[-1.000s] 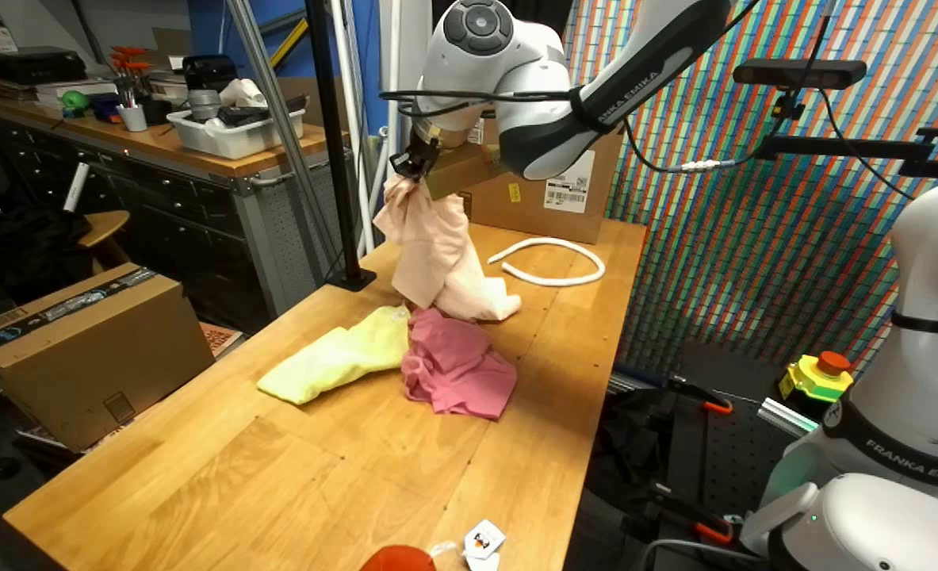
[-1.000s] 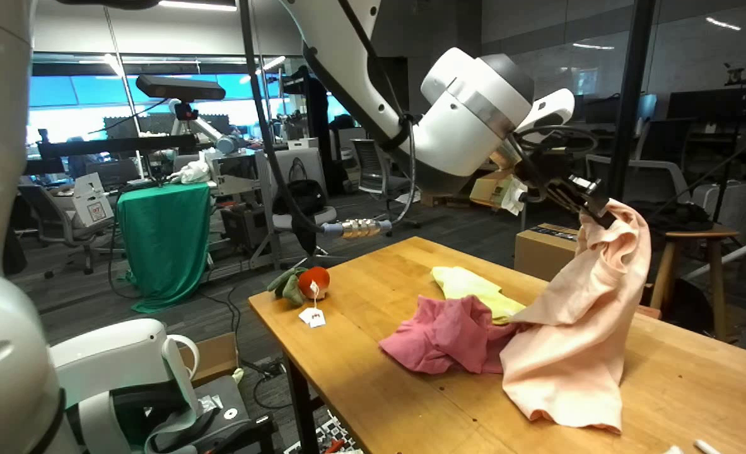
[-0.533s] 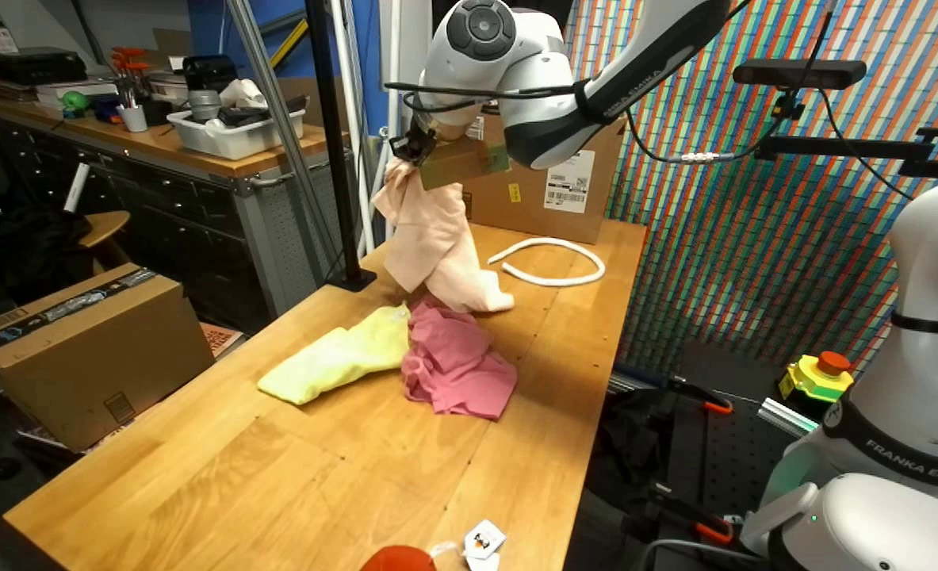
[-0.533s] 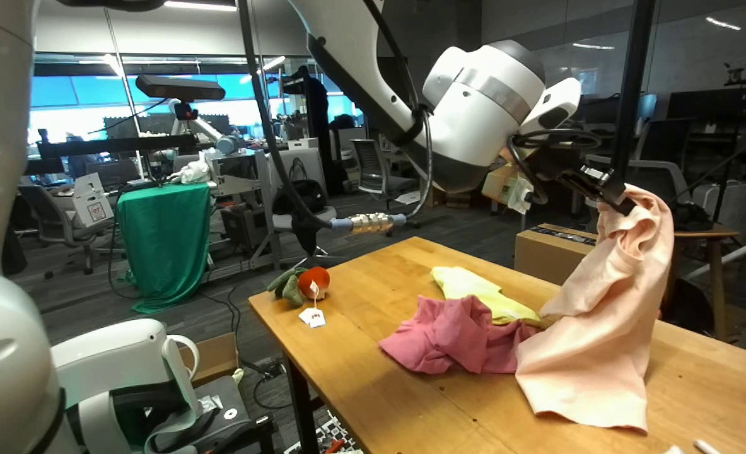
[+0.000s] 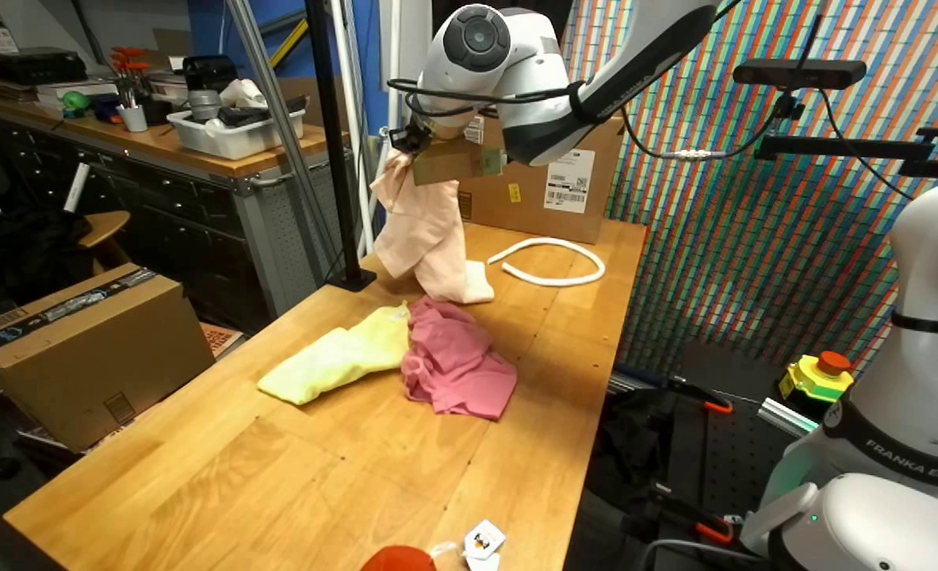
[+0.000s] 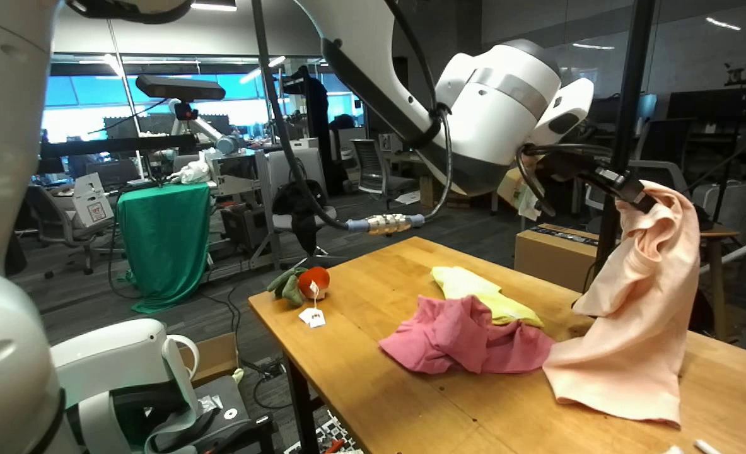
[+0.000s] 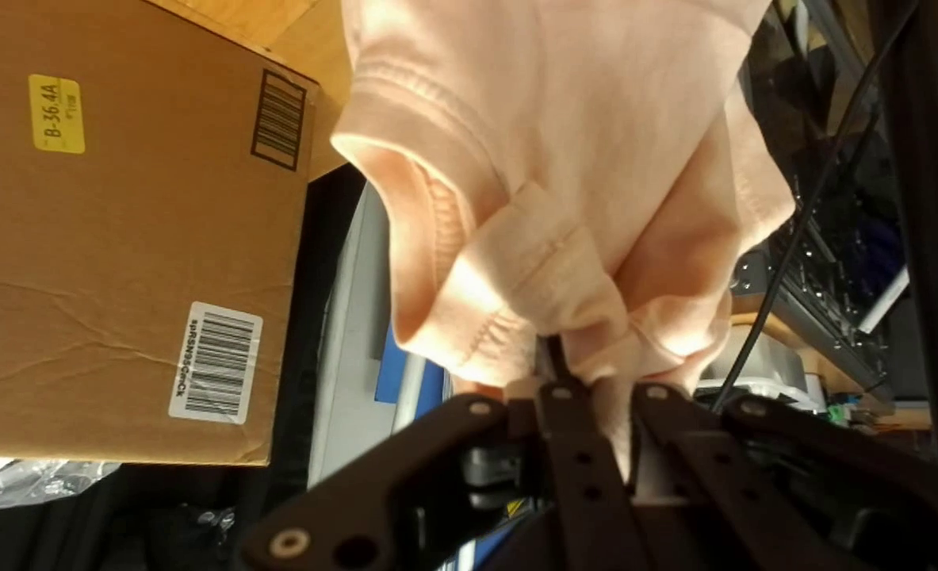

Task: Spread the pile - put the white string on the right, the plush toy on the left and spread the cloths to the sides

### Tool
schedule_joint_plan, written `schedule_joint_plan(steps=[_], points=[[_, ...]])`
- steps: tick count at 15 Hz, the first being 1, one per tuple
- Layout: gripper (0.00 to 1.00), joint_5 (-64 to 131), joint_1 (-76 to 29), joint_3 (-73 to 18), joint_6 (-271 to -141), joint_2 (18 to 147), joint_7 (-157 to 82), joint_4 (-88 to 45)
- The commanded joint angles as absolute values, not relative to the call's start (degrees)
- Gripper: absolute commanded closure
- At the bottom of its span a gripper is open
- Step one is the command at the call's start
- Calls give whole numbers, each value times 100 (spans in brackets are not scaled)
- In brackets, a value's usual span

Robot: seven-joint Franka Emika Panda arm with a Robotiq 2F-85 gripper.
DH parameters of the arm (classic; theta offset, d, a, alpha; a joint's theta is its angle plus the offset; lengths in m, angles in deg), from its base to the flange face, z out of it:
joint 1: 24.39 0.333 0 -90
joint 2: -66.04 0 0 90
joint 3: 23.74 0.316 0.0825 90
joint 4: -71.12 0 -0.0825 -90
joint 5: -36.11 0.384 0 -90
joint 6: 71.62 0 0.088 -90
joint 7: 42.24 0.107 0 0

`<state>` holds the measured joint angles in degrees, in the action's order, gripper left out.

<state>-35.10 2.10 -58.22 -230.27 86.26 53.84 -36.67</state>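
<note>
Cloth [image 6: 637,328], pale peach; in pincer [image 6: 644,201]

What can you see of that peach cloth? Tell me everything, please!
The peach cloth looks soft and thin, and in the wrist view it shows stitched hems and an open, cuff-like edge. The pincer is shut on its bunched top. From there it hangs in folds, and its bottom end seems to lie on the wooden table. Whether it touches the pink cloth, I can't tell.

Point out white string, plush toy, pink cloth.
White string [image 5: 554,282]: in an exterior view, lower strand of its loop
Plush toy [image 6: 308,279]: in an exterior view, round red part
Pink cloth [image 5: 457,363]: in an exterior view, crumpled middle
</note>
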Motion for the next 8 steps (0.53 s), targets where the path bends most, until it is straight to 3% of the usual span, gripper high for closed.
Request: schedule_joint_plan(steps=[1,8], points=[[91,-3461,96,-5766,-23402,8947,5502,-3486],[91,-3097,-112,-5500,-23826,9509,5334,-3389]])
